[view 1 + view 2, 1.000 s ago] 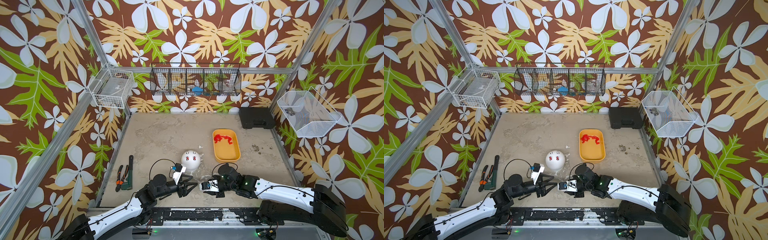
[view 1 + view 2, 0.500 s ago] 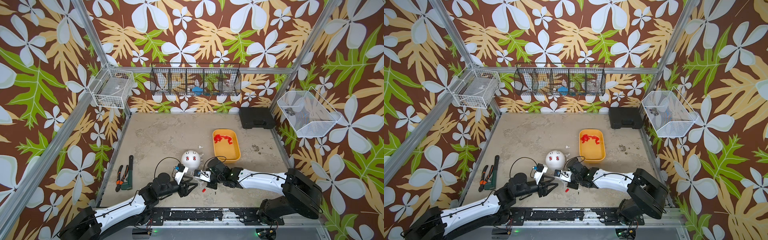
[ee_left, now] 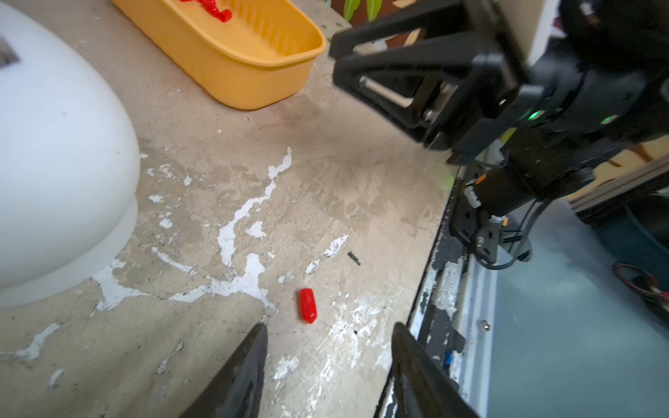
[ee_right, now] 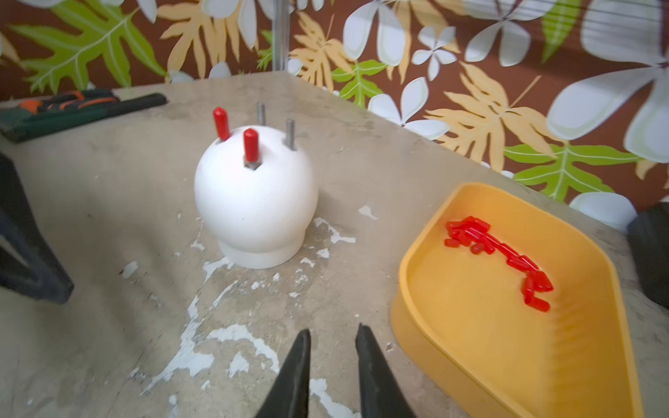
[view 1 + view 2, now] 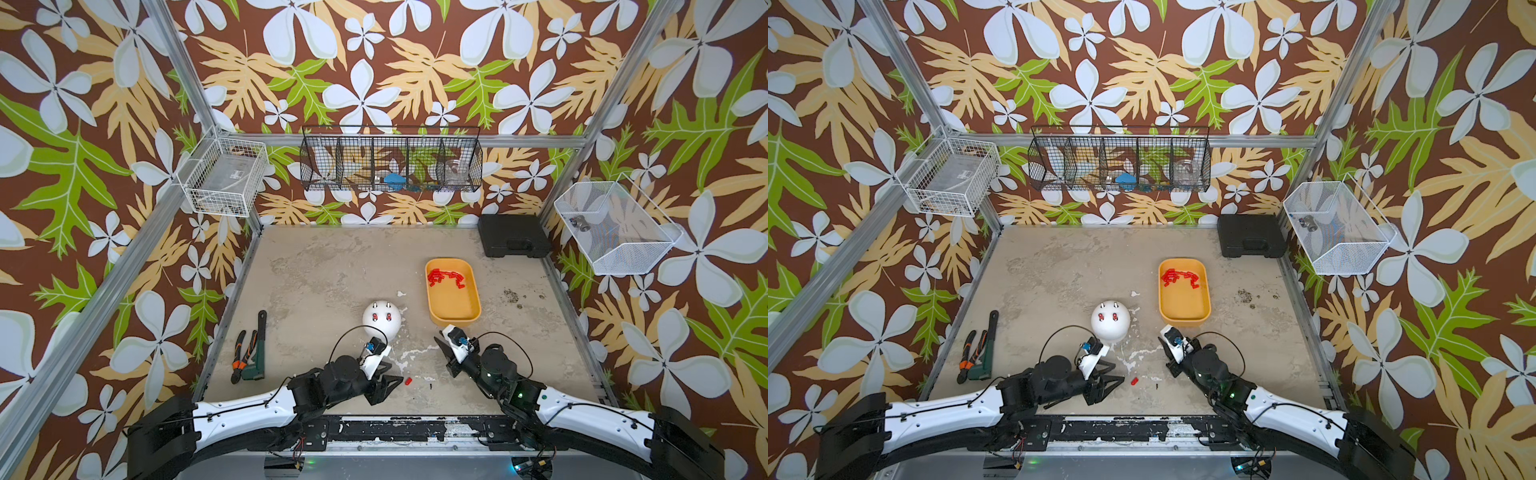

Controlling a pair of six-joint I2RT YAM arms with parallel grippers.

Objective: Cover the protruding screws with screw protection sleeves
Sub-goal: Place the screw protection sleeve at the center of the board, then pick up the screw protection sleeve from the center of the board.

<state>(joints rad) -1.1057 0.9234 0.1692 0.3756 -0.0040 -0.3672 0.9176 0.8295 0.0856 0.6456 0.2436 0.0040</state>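
On the worn grey worktop a white dome stands near the middle, with four screws rising from its top: two wear red sleeves, while two bare screws stand behind them in the right wrist view. At about two o'clock from the dome sits an orange-yellow tray with a loose cluster of spare sleeves at its far end. A single fallen sleeve lies flat on the worktop at roughly five o'clock from the dome, just ahead of the left gripper, whose jaws stand well apart and hold nothing. The right gripper, at about four o'clock from the dome and near the tray's close end, has its jaws parted by a narrow gap, also empty. Pliers and a dark-handled tool lie at nine o'clock by the worktop's edge, and a black case sits in the far corner at two o'clock.
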